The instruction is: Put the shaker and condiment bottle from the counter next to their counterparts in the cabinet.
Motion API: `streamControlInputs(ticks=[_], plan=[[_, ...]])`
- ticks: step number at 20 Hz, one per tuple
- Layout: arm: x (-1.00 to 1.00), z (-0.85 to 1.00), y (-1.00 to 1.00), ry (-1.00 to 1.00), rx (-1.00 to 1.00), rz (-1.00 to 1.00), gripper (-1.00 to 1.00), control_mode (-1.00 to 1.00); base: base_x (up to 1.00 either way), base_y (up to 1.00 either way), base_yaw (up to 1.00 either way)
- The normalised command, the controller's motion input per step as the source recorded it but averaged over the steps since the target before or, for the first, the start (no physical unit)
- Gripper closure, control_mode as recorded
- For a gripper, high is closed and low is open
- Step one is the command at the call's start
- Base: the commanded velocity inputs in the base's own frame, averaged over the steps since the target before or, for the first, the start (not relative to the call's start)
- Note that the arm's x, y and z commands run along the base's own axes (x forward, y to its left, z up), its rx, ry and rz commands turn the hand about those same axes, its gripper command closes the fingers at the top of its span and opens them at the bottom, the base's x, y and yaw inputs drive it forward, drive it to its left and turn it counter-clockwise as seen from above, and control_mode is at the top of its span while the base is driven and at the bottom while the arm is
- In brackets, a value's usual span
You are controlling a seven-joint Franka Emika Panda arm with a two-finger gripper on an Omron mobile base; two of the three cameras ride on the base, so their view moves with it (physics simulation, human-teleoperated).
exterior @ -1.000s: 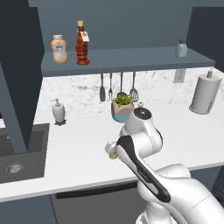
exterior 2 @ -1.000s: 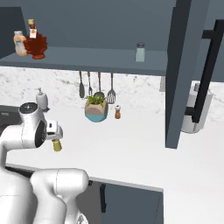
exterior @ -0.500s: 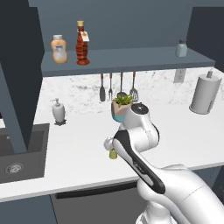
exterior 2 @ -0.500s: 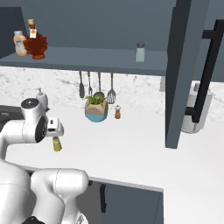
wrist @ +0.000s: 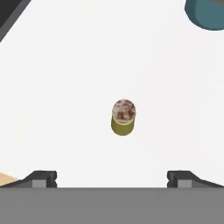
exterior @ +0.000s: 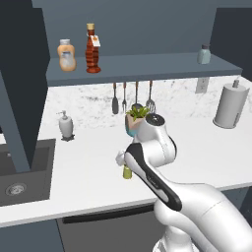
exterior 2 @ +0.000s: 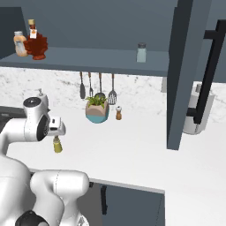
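The small yellow-olive condiment bottle with its brown cap stands upright on the white counter [exterior: 88, 167], also seen from the sides [exterior: 127, 172] [exterior 2: 58, 145]. My gripper [wrist: 113, 178] hangs just above it, pointing down, open, with nothing between its fingertips [wrist: 43, 177]. The tall dark red-brown condiment bottle [exterior: 91, 49] [exterior 2: 35, 42] stands on the open shelf of the cabinet [exterior: 147, 66], right beside the squat orange bottle [exterior: 67, 55] [exterior 2: 19, 44]. The pale grey-green shaker [exterior: 204, 54] [exterior 2: 141, 52] stands alone toward the shelf's right end.
A plant in a teal pot [exterior: 135, 120] [exterior 2: 97, 110] sits behind the arm, with a tiny brown pepper mill [exterior 2: 118, 113] beside it. Utensils [exterior: 133, 96] hang under the shelf. A soap dispenser [exterior: 65, 125] and sink [exterior: 19, 172] lie left; a paper towel roll [exterior: 229, 106] stands right.
The arm has shifted slightly above the condiment bottle, its hand a little higher than before. The condiment bottle has not moved and the jaws have stayed open.
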Motion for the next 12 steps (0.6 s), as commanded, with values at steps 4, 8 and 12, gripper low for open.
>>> streamControlInputs(ticks=[4, 8, 12], plan=[[0.14, -0.04, 0.00, 0.00, 0.00, -0.01, -1.00, -1.00, 0.00, 0.00, 0.00], [0.15, -0.08, 0.00, 0.00, 0.00, 0.00, -1.00, -1.00, 0.00, 0.00, 0.00], [0.13, -0.07, 0.00, 0.00, 0.00, 0.00, -1.00, -1.00, 0.00, 0.00, 0.00]])
